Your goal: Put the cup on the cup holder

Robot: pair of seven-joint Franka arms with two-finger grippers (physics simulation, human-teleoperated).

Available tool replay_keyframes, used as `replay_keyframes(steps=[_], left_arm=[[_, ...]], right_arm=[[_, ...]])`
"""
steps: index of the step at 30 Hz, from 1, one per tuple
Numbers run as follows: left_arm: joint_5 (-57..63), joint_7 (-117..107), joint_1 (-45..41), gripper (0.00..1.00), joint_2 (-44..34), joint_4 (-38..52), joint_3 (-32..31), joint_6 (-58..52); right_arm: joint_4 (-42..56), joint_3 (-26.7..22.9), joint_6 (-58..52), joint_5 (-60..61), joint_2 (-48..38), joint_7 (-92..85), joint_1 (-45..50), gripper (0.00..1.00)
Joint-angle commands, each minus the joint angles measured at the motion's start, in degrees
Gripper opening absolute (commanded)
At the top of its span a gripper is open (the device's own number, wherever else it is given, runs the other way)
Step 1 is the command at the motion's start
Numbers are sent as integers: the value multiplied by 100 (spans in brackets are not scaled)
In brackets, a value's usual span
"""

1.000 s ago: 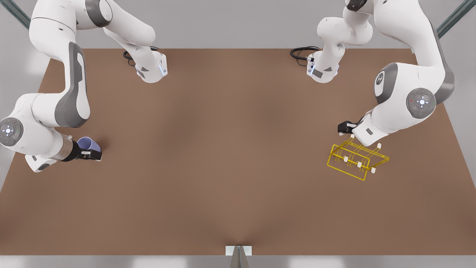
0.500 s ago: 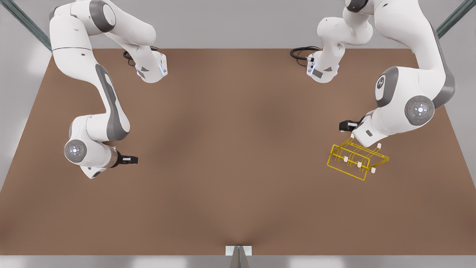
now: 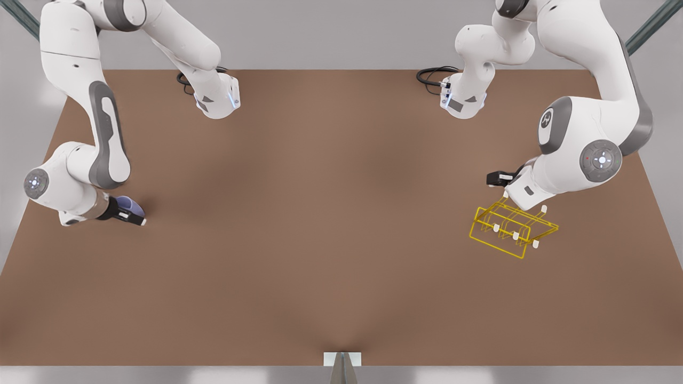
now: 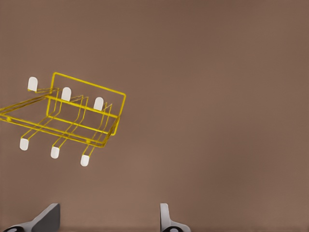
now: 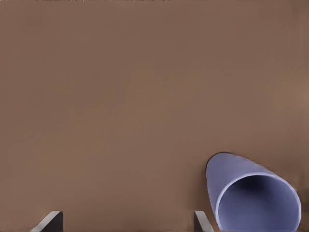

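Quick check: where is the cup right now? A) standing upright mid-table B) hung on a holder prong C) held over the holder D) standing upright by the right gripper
D: the cup stands upright on the table, mouth toward the right wrist camera, beside the right gripper.

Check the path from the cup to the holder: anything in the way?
Nothing visible. The cup stands by the right end effector at the front view's left; bare table runs to the holder under the left end effector.

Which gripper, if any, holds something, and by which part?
Neither. The pale lavender tapered cup stands beside the open right gripper, ungripped; the open left gripper hovers near the yellow wire cup holder.
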Motion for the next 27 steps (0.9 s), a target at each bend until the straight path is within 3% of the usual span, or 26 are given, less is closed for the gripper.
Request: replay_keyframes(steps=[1, 9, 13, 18, 20, 22, 23, 27], left_arm=[[5, 30, 0, 100, -20, 2, 1, -25], [14, 30, 9, 100, -46, 11, 45, -42], [5, 30, 0, 100, -37, 11, 45, -51], [5, 30, 9, 100, -55, 11, 45, -183], [5, 30, 9, 100, -55, 20, 45, -209], [14, 30, 9, 100, -55, 29, 45, -183], [14, 30, 9, 100, -55, 29, 45, -200], [14, 30, 9, 100, -37, 20, 45, -209]], right_arm=[[4, -149, -47, -49, -5, -1018, -61, 100], [31, -255, 217, -629, 540, -1053, -166, 100], [-514, -255, 120, -629, 215, -1044, -202, 100], [-541, -255, 419, -629, 487, -1026, -193, 98], [-550, -264, 524, -629, 531, -1035, -193, 71], [-523, -255, 551, -629, 557, -1035, -202, 33], [-523, -264, 603, -629, 557, -1035, -202, 21], [-435, -264, 612, -646, 628, -1044, -228, 21]])
